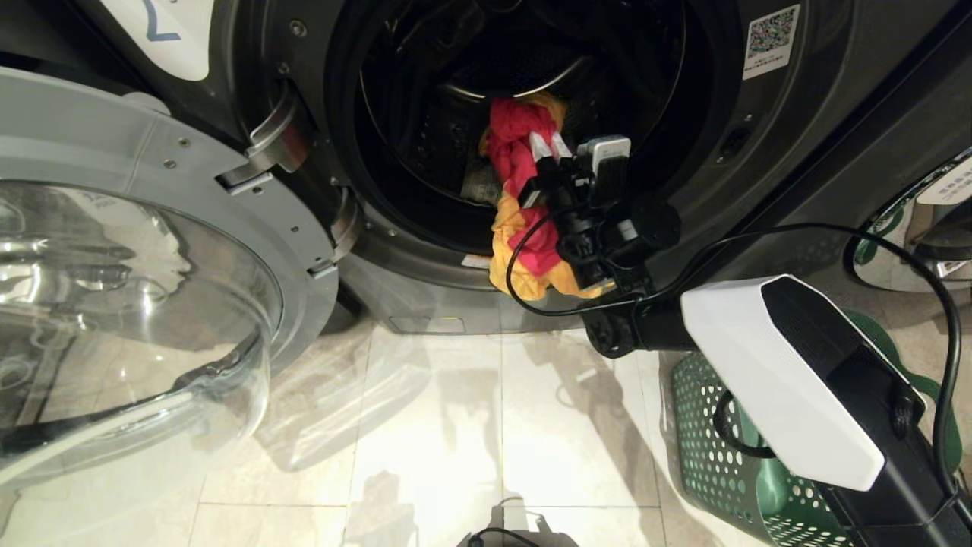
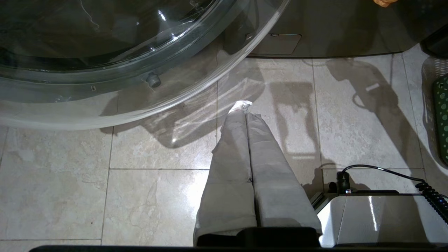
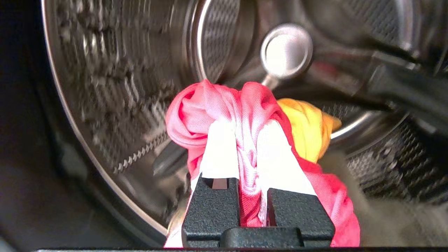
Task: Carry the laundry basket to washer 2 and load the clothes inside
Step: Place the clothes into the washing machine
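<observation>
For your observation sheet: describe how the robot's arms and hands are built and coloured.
The right arm has a white shell over black links, with a black cable looping alongside. The right hand has white fingers on black textured mounts. The left hand has long pale grey fingers.

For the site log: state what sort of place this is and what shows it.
Probably a laundromat or shared laundry room: a numbered front-load washer with a QR sticker, a second machine's door beside it, and a green laundry basket on a tiled floor.

Clothes in washer 2 mouth, basket right.
</observation>
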`<state>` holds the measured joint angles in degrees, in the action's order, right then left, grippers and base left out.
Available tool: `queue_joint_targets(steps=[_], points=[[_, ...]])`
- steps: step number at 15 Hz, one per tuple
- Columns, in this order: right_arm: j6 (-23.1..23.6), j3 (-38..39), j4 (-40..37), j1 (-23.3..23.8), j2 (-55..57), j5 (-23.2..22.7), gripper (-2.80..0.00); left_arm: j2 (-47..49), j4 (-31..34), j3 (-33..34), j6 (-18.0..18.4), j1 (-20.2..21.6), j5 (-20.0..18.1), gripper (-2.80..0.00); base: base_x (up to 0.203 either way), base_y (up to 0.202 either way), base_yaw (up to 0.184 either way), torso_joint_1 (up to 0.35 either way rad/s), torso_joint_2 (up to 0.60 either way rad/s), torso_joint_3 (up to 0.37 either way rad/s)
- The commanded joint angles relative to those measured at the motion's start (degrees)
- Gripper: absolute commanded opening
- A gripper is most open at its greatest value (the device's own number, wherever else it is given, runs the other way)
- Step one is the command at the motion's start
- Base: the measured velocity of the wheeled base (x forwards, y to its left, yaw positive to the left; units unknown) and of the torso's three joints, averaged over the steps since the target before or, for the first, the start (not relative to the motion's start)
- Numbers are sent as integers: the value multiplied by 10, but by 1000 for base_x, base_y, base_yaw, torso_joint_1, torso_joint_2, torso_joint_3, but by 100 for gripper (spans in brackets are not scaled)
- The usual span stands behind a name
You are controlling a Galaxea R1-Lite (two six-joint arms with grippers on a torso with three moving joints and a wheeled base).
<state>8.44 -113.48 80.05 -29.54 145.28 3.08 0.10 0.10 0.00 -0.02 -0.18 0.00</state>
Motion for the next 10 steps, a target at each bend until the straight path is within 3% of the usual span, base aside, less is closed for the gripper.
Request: queue_joint_targets(steps=[1,4,7,8,9,10], points=[[1,1,-7,3,4,1,-280,1,0,0,0,0,0,-280,0,0,0,0,0,0],[1,2,-22,2,-7,0,-280,0,0,0,0,0,0,-280,0,0,0,0,0,0],[3,0,-54,3,-14,33,-280,0,0,0,0,0,0,-280,0,0,0,0,0,0],[3,0,-72,3,-15,54,-60,1,0,0,-1,0,0,-280,0,0,0,0,0,0],[3,0,-92,4,-23,73,0,1,0,0,-1,0,0,-280,0,0,0,0,0,0],[3,-1,-104,7,-31,73,0,0,0,0,0,0,0,-280,0,0,0,0,0,0]])
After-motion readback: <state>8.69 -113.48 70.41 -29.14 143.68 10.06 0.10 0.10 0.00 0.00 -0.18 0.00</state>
